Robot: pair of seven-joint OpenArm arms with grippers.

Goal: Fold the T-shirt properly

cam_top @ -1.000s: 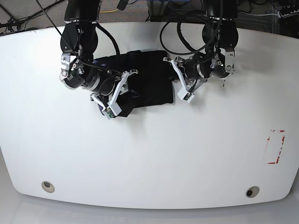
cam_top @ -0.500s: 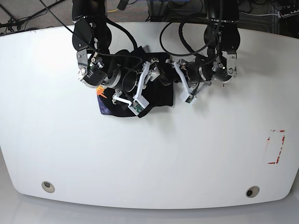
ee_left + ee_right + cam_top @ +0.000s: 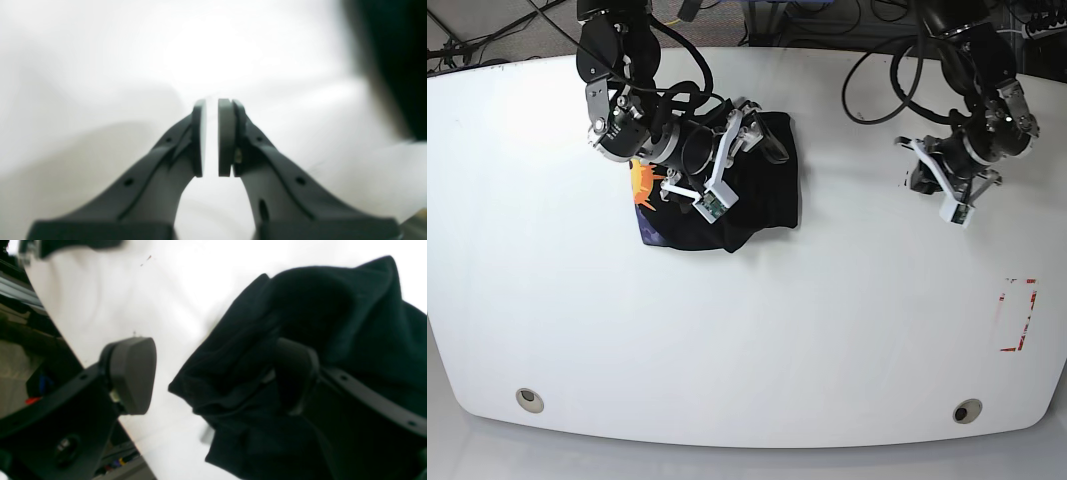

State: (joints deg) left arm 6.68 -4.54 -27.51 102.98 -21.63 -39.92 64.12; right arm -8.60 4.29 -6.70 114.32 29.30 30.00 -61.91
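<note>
The black T-shirt point(image 3: 762, 190) lies bunched in a compact bundle on the white table point(image 3: 747, 330), left of centre towards the back. An orange and purple patch point(image 3: 641, 186) shows at its left edge. My right gripper point(image 3: 732, 160) hangs over the bundle, open. In the right wrist view its jaws point(image 3: 213, 376) stand wide: one pad point(image 3: 133, 373) is over bare table, the other point(image 3: 295, 373) is above the shirt's folds point(image 3: 350, 313). My left gripper point(image 3: 924, 178) is far to the right, apart from the shirt. Its fingers point(image 3: 227, 140) are shut with nothing between them.
A red-marked rectangle point(image 3: 1017, 315) sits near the table's right edge. Two round holes point(image 3: 527, 400) point(image 3: 967, 411) lie near the front edge. Cables and dark equipment run behind the table's back edge.
My right gripper opened and swung up and right over the shirt. The left arm pulled away to the right, off the shirt. The bundle now lies narrower.
</note>
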